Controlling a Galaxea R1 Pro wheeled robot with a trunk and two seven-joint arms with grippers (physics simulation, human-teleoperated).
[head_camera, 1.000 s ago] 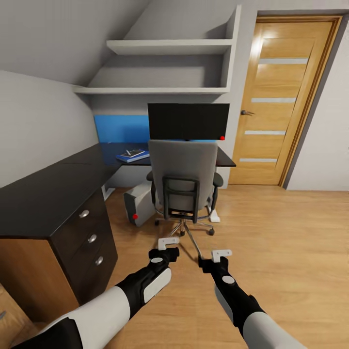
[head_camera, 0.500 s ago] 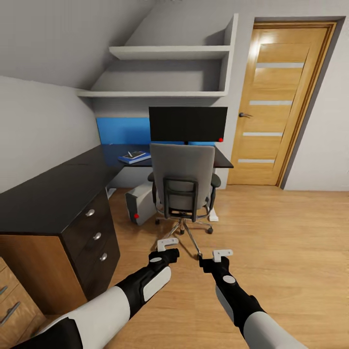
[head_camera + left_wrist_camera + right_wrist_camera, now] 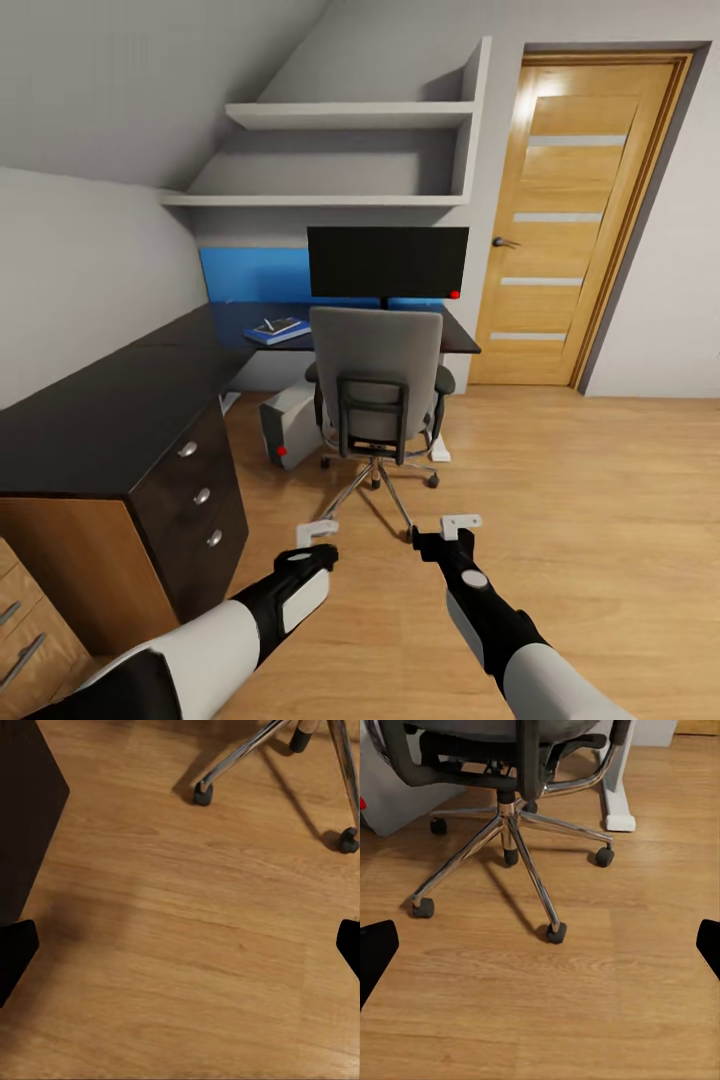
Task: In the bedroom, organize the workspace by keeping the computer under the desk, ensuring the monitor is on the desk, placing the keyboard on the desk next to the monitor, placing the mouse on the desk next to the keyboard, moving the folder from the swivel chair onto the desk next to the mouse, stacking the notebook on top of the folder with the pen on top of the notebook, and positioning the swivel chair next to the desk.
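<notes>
1. Two grippers, left [image 3: 319,531] and right [image 3: 461,527], are held apart-fingered and empty above the floor [image 3: 560,480].
2. No writing can be read.
3. The chair [image 3: 376,385] is turned toward the desk [image 3: 100,410], its back to the camera.
4. The folder [image 3: 278,330] lies on the desk left of the monitor [image 3: 388,262], long axis slanted.
5. The computer [image 3: 290,425] stands under the desk.

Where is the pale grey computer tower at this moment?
In the head view, the pale grey computer tower stands on the wood floor under the black desk, just left of the grey swivel chair.
</notes>
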